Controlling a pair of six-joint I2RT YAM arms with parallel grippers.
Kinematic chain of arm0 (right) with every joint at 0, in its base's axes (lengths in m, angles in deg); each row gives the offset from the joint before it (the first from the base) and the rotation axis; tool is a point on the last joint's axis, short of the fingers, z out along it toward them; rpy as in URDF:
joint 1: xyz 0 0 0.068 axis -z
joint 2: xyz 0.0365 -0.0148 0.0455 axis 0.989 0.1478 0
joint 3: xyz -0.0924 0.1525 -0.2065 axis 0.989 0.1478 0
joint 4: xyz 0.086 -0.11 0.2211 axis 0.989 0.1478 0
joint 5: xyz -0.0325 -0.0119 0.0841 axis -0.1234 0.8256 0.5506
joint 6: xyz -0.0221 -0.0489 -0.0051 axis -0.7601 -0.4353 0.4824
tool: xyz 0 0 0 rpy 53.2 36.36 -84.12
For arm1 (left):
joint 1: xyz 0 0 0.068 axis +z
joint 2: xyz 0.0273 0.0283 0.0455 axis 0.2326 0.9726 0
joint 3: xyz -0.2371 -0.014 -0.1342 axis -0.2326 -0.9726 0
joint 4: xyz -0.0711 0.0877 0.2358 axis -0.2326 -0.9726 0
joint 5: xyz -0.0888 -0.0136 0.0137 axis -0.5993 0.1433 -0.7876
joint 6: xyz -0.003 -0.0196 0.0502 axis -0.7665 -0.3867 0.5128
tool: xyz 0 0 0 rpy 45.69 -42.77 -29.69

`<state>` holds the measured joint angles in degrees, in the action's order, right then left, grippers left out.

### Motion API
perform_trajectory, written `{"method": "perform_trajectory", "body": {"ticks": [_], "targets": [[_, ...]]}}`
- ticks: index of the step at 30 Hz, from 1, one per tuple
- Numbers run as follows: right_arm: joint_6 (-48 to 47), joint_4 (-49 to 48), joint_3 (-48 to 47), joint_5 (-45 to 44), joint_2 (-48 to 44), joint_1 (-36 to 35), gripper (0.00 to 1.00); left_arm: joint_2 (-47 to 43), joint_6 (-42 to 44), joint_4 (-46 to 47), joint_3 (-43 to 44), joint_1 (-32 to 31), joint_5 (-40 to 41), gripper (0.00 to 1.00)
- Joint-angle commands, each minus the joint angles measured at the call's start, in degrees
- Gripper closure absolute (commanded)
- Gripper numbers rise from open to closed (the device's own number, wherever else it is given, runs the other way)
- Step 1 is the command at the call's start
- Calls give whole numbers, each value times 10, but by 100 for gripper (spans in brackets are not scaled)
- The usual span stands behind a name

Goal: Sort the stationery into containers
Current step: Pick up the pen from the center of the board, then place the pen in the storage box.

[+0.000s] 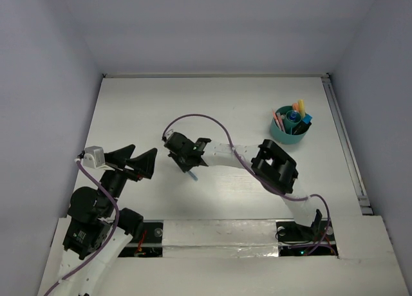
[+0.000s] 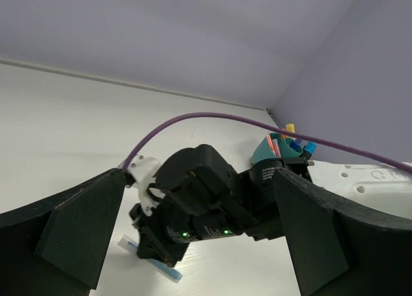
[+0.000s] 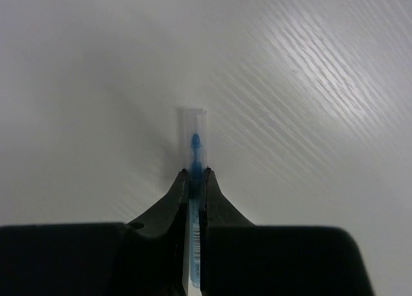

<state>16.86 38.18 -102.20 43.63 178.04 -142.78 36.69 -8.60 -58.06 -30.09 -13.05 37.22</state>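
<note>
My right gripper point(image 1: 188, 169) is shut on a blue pen point(image 3: 194, 154) with a clear cap, low over the white table near its middle. The pen's end pokes out below the fingers in the top view point(image 1: 192, 177) and in the left wrist view point(image 2: 151, 265). The teal-green cup point(image 1: 288, 131) stands at the back right and holds several pens and markers in pink, orange, yellow and blue; it also shows in the left wrist view point(image 2: 265, 153). My left gripper point(image 1: 136, 161) is open and empty, hovering at the left and facing the right gripper.
The white table point(image 1: 212, 103) has a raised metal rail point(image 1: 344, 141) along its right edge. Purple-grey walls close in the back and both sides. The right arm's purple cable point(image 1: 193, 119) arcs above the table's middle.
</note>
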Motion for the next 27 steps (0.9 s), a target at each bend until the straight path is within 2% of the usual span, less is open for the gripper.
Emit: {"method": "perform_trajectory", "body": {"ticks": [1, 5, 6, 8, 9, 11, 12, 13, 15, 19, 23, 27], "targets": [[27, -54, 79, -72, -90, 49, 100, -6, 1, 25, 11, 3, -1, 1], [36, -230, 242, -176, -252, 144, 100, -6, 1, 28, 10, 3, -7, 1], [30, -329, 279, -193, -316, 164, 100, -7, 1, 28, 9, 3, -7, 1], [-2, -410, 372, -221, -368, 217, 100, -8, 1, 28, 9, 3, -8, 1], [-23, -499, 396, -267, -388, 231, 100, -9, 1, 28, 10, 3, -8, 1], [-81, -568, 448, -306, -426, 271, 100, -10, 1, 28, 9, 3, -10, 1], [-104, -635, 461, -335, -431, 284, 100, -11, 1, 29, 9, 3, -10, 1], [-156, -667, 472, -346, -433, 298, 100, -11, 1, 29, 9, 3, -11, 1], [-196, -750, 499, -352, -430, 336, 100, -14, 2, 29, 9, -2, -11, 1], [-241, -783, 513, -338, -409, 382, 100, -19, 1, 29, 10, -7, -9, 1], [-294, -812, 520, -346, -385, 390, 100, -23, 1, 28, 9, -13, -7, 1], [-293, -806, 539, -340, -397, 390, 100, -25, 1, 28, 11, -18, -6, 1]]}}
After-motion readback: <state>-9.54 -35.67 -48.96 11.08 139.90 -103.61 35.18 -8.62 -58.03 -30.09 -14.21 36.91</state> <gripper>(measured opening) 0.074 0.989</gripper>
